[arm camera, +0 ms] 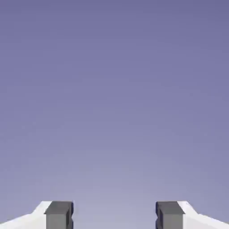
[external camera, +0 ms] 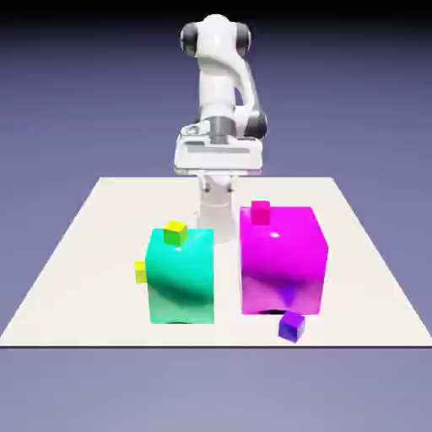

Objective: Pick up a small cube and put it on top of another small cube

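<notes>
Large magenta block (external camera: 283, 263): smooth, glossy
Large teal block (external camera: 181, 277): smooth, glossy
Arm (external camera: 218, 80): smooth, glossy white
Table (external camera: 93, 253): smooth-looking

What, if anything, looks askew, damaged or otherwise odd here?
The purple cube sits askew to the big magenta block, near the table's front edge. Oddly for a picking task, the hand view shows only backdrop beyond the open gripper, no cube. No damage shows.
</notes>
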